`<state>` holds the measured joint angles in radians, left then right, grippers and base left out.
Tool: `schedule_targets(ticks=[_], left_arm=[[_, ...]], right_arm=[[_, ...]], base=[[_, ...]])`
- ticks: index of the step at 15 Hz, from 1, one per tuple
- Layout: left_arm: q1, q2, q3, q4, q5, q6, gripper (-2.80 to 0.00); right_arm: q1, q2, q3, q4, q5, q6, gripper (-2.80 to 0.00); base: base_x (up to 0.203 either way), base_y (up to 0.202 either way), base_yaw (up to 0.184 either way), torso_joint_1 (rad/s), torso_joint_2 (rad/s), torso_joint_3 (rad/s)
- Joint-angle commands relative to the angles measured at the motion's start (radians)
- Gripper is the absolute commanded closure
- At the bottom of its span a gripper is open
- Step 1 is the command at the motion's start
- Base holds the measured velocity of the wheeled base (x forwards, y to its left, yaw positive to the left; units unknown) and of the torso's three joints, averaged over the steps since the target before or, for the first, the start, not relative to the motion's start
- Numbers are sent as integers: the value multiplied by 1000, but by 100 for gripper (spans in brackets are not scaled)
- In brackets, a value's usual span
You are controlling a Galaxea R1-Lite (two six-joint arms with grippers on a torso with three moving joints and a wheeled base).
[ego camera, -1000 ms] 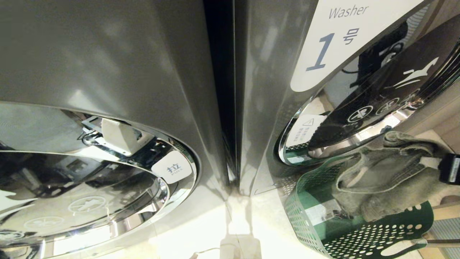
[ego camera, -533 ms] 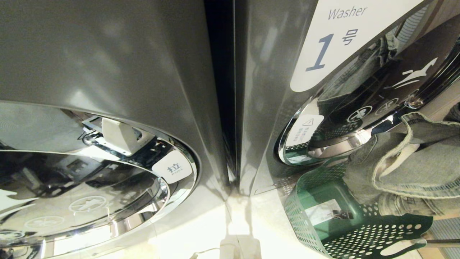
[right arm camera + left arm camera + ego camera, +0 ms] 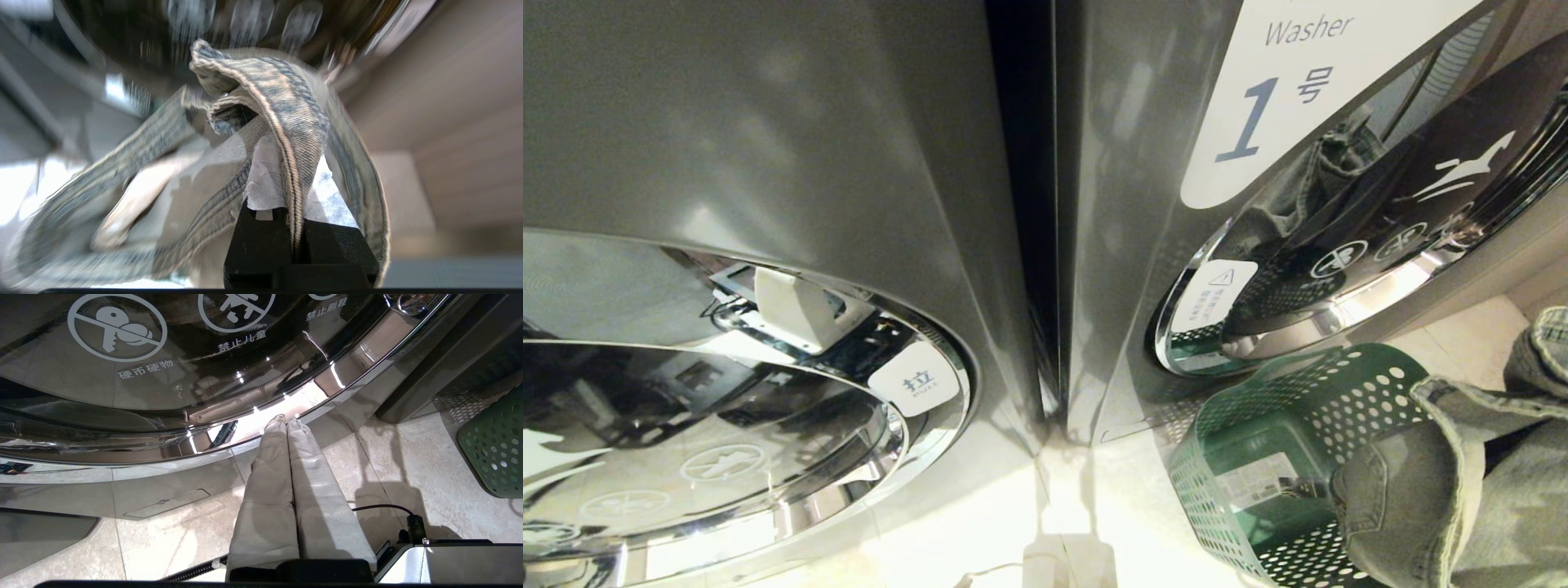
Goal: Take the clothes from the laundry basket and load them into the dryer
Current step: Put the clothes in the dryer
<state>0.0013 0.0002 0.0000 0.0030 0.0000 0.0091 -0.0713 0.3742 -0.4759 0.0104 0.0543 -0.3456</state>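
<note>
A: What is differing from a second ago?

B: The denim garment (image 3: pixel 1454 482) is now hanging at the four o'clock corner of the head view, lifted clear of the green laundry basket (image 3: pixel 1258 457); earlier it was already hanging over it. The basket's perforated inside is showing bare now.

A: And the end effectors?

B: The right end effector (image 3: pixel 296 228) is clamping a denim seam, visible only in the right wrist view; the head view is hiding it. The left end effector (image 3: pixel 287 424) is showing only in its own wrist view, fingers pressed together, pointing toward the chrome rim of a machine door (image 3: pixel 163 355).

A: The door marked "Washer 1" (image 3: pixel 1380 237)?

B: It is standing shut at two o'clock, above the basket.
</note>
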Motion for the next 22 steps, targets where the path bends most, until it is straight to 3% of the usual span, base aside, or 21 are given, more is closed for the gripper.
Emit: schedule_targets(ticks=[1,7,12,16,22], left_arm=[[0,-2,2,0,0,0,0],[0,-2,2,0,0,0,0],[0,-2,2,0,0,0,0],[0,-2,2,0,0,0,0],[0,-2,2,0,0,0,0]], right_arm=[[-8,-85,134,-8,2,-6,0],[47,-190,469,-163,12,27,0],[68,-376,452,46,14,135,0],[68,-376,465,8,16,146,0],[68,-376,451,59,-17,205,0]], base=[[0,0,0,0,0,0],[0,0,0,0,0,0],[0,0,0,0,0,0],[0,0,0,0,0,0],[0,0,0,0,0,0]])
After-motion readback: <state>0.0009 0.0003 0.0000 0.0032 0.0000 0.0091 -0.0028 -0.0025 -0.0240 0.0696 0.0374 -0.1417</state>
